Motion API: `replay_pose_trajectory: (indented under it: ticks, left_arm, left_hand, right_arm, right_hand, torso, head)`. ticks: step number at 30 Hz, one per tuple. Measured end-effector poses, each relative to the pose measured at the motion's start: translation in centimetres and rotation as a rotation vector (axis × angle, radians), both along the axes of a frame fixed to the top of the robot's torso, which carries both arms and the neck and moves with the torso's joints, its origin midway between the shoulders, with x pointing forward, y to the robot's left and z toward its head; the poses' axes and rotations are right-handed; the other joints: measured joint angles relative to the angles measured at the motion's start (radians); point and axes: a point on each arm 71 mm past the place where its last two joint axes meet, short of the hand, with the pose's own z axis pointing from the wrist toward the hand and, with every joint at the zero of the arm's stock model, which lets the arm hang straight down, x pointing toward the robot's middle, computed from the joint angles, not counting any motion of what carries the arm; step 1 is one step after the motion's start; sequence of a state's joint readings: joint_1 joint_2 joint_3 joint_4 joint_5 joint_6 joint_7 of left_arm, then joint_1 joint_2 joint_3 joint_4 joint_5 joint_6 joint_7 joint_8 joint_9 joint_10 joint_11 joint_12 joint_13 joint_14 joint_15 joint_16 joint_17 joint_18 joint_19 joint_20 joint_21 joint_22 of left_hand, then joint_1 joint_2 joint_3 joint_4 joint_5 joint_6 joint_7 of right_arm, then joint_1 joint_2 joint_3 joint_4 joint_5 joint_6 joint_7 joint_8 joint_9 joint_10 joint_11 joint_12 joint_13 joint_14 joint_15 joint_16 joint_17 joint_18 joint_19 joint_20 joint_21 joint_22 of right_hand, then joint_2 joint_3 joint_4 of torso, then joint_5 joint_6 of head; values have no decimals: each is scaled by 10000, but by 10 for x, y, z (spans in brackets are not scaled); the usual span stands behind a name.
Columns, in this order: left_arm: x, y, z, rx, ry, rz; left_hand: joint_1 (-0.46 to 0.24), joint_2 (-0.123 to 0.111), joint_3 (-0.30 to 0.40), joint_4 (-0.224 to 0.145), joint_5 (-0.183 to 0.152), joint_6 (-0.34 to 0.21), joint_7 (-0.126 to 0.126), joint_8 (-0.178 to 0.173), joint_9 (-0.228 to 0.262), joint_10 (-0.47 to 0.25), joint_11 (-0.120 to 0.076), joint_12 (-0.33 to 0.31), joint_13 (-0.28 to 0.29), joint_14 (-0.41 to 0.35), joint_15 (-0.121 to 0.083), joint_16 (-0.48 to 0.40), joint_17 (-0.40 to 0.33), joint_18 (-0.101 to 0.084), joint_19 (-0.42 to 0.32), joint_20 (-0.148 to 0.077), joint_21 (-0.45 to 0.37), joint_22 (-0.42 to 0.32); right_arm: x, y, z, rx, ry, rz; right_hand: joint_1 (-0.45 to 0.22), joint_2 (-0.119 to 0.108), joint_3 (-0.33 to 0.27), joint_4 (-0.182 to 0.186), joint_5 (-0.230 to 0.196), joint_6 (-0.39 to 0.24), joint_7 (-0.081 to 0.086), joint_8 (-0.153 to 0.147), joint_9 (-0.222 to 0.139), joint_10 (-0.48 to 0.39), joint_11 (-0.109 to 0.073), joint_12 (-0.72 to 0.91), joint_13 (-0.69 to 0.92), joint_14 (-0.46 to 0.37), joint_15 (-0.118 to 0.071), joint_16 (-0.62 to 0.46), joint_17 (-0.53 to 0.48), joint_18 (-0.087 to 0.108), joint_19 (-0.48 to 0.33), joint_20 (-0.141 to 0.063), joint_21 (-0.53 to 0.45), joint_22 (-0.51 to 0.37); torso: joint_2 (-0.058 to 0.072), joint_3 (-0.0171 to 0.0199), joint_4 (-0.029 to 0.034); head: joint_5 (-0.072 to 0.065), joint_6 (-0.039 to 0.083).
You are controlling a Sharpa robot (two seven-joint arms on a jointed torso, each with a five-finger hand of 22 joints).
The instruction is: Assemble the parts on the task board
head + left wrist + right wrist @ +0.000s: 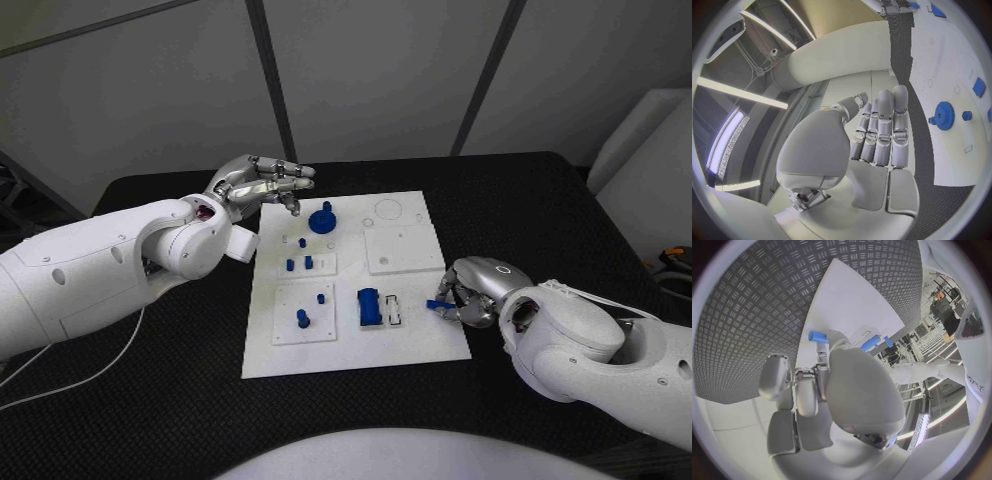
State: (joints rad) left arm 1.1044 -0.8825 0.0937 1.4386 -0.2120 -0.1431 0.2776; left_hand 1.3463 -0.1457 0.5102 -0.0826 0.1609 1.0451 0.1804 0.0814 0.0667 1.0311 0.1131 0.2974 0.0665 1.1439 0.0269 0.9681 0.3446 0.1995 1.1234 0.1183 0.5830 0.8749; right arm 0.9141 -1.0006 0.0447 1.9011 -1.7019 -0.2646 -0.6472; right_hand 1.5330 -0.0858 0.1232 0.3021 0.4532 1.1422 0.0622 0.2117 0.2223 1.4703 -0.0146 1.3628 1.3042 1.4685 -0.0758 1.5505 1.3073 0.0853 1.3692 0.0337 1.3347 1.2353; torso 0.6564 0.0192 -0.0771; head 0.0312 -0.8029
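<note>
Parts of blue plastic sit about the white task board point(411, 335) in the middle of the black table point(548, 190): a gear point(323, 217) near its far end, small pegs point(304, 263) at its middle, a taller block point(369, 305) nearer the robot. The right hand point(464, 292) is held above the board's right edge and seems to pinch 1 small blue peg point(436, 304) at its fingertips, though the grip is partly hidden. The left hand point(260, 186) hovers beside the far left corner, fingers straight and holding nothing. I judge the step to be carrying this peg to its seat. Next comes lining it up over a matching hole and pressing it in squarely.
</note>
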Motion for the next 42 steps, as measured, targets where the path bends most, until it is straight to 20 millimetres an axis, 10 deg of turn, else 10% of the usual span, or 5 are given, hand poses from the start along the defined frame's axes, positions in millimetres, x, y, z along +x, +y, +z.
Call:
replay_pose_trajectory:
  ticks: [21, 27, 36, 42]
  left_arm:
    - [0, -2, 0, 6, 57, -47]
    - [0, -3, -1, -4, 70, -84]
    - [0, -4, -1, -13, 81, -117]
    - [0, -4, -1, -6, 90, -112]
  left_hand:
    - [0, 0, 0, 0, 0, 0, 0, 0, 0, 0, 0, 0, 0, 0, 0, 0, -9, 0, 0, 0, 0, 0]
    - [0, 0, 0, 0, 0, 0, 0, 0, 0, 0, 0, 0, 0, 0, 0, 0, -9, 0, 0, 0, 0, 0]
    - [0, 0, 28, 29, 0, 0, 0, 0, 0, 0, 0, 0, 0, 0, 0, 0, -8, 0, 0, 0, 0, 0]
    - [0, 0, 28, 28, 0, 0, 0, 0, 0, 0, 0, 0, 0, 0, 0, 0, -8, 0, 0, 0, 0, 0]
  right_arm:
    - [-4, 22, 4, 1708, 897, -607]
    - [0, 29, 1, 1989, 1021, -681]
    - [4, 40, -4, 2149, 1260, -629]
    - [6, 49, -7, 2192, 1432, -482]
  right_hand:
    - [-1048, -644, 1406, -478, -297, -9, 9, 118, 2, -17, -56, -19, 38, -17, -17, 39, 8, 0, 26, -26, 40, 57]
    - [-1666, -714, 1449, -210, -297, -8, 8, 559, 7, -55, -92, -9, 37, -51, -50, 38, 7, 0, 35, -35, 40, 87]
    - [-3048, -690, 788, -174, 1136, 359, -293, 868, 764, -54, -162, 109, 37, -38, -110, 80, 6, 0, 106, -107, 90, 161]
    - [-3097, -668, 624, -143, 1305, 405, -339, 931, 847, -18, -197, 156, 36, -15, -158, 80, 6, 0, 106, -106, 90, 171]
  torso:
    - [10, 5, -6]
    - [11, 6, -6]
    - [11, 9, -4]
    - [11, 11, -4]
  head:
    - [40, -20]
    - [16, -21]
    - [41, -12]
    - [73, -3]
